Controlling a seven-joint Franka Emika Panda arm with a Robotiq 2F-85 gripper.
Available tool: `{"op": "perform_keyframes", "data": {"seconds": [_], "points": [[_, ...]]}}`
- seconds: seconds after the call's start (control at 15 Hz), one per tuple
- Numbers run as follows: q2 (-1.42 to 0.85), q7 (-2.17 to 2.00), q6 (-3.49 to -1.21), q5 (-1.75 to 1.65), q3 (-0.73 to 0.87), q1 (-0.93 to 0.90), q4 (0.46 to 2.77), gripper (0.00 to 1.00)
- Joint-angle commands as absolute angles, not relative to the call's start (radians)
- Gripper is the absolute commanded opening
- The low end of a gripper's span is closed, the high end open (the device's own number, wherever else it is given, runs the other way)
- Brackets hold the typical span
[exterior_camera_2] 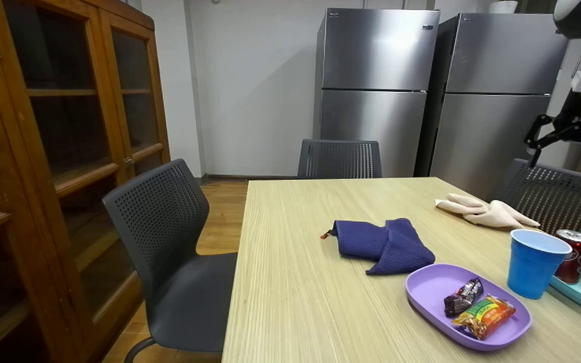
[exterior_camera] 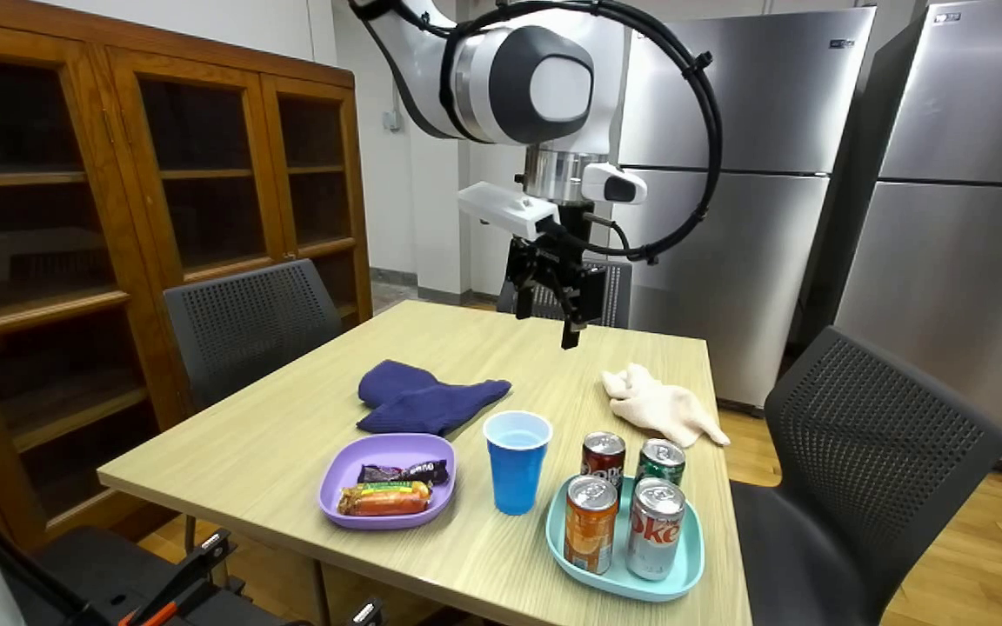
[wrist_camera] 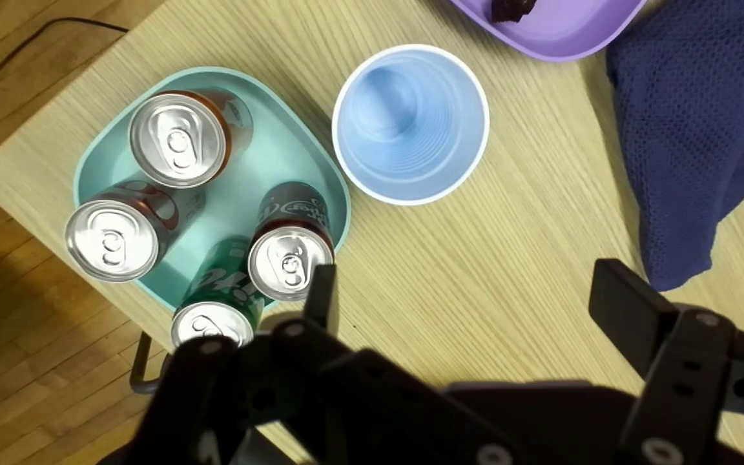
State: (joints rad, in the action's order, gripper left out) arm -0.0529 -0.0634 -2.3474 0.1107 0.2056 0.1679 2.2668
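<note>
Beige table [exterior_camera_2: 300, 292] lies beneath the gripper [exterior_camera_2: 565, 165], its jaws wide apart, grasping nothing. On it: navy cloth [exterior_camera: 436, 404], cream cloth [exterior_camera: 662, 410], turquoise tray [wrist_camera: 272, 155], purple tray [exterior_camera_2: 430, 290], blue cup [exterior_camera: 517, 476] between the trays, four cans [exterior_camera: 656, 532] in the turquoise one, two wrapped snacks [exterior_camera: 386, 498] in the purple.

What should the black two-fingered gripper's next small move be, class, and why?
Probably a small level shift, jaws open, toward the tall blue plastic cup. The gripper holds nothing and hangs above the pale wooden table; the cup stands upright between the shallow purple tray and the rounded teal tray of metal cans, so staying high should help avoid knocking them.
</note>
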Motion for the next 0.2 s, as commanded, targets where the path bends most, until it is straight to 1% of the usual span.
{"op": "perform_keyframes", "data": {"seconds": [0.0,0.13], "points": [[-0.053,-0.064,-2.345,0.109,0.198,0.175,2.266,1.0],[-0.053,-0.063,-2.345,0.109,0.198,0.175,2.267,1.0]]}}
